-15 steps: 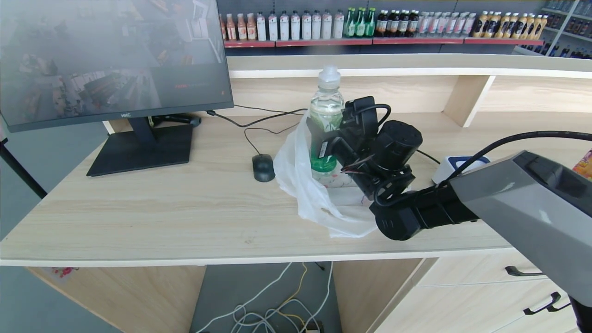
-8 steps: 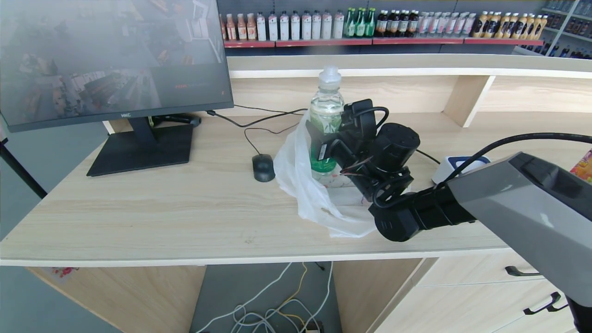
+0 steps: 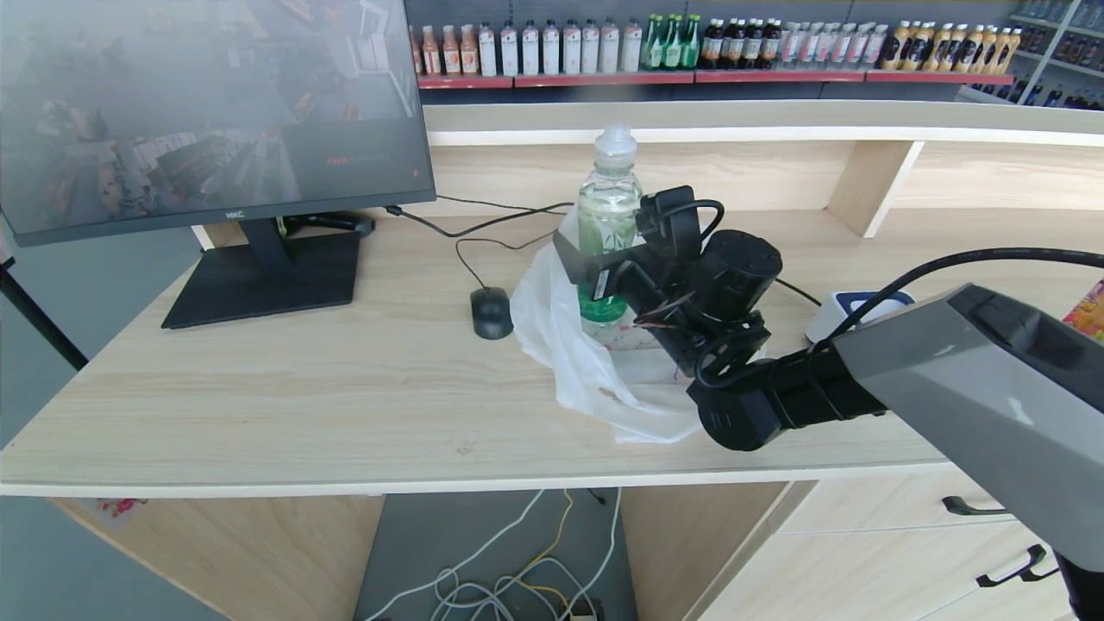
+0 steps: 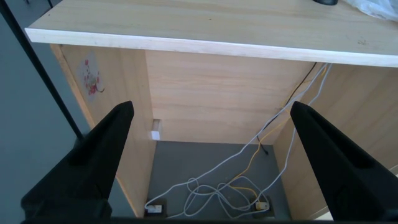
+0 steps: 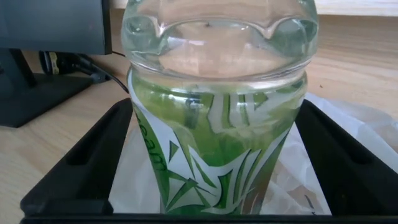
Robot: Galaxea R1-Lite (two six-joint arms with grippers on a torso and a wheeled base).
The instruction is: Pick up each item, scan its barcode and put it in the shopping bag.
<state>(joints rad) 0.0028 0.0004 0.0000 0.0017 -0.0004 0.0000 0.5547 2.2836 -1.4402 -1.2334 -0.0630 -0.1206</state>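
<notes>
Count: one clear green-labelled plastic bottle [image 3: 610, 194], upright in one white plastic shopping bag [image 3: 586, 379] on wooden surface [image 3: 345, 388]. Right gripper [image 3: 604, 246] fingers [image 5: 81, 162] parted, flanking it; left gripper [image 4: 214, 162] fingers wide, below surface edge.

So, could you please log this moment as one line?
right gripper: open around bottle | bottle: upright in bag | left gripper: open, facing counter

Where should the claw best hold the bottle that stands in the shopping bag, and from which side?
Probably the straight, labelled body of the bottle, below the rounded shoulder. Come level from the robot's right, where the right claw flanks it: the bottle stands upright, and its neck and cap are narrow.
</notes>
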